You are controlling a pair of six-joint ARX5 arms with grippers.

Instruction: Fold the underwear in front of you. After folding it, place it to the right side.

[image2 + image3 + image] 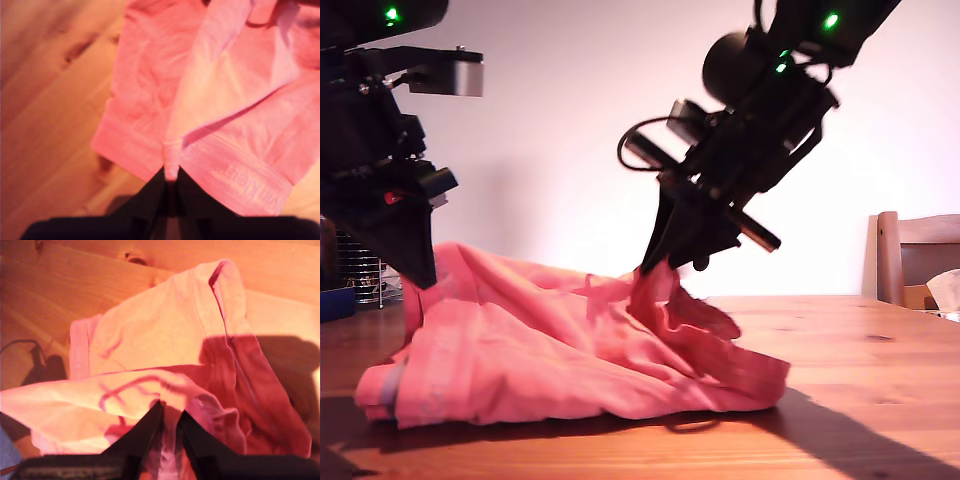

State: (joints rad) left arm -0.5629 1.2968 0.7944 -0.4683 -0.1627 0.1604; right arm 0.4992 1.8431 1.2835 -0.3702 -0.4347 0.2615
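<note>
First gripper: my first gripper (171,176) has its jaws pinched together on a tuck of the waistband (235,177), at the exterior view's left (420,275)
Second gripper: my second gripper (170,415) is clamped on a fold of cloth at the leg end, lifted a little off the wood, nearer the exterior view's middle (655,265)
Underwear: the underwear (570,345) lies rumpled on the table (860,380), draped between the two grips and sagging onto the wood below
Long axis: runs across the exterior view, waistband end at its left, leg end toward its right
Deciding relation: each gripper holds one end, so I judge the fold hinges on bringing one end over the other along that axis
Risk: the bunched middle may crease unevenly
</note>
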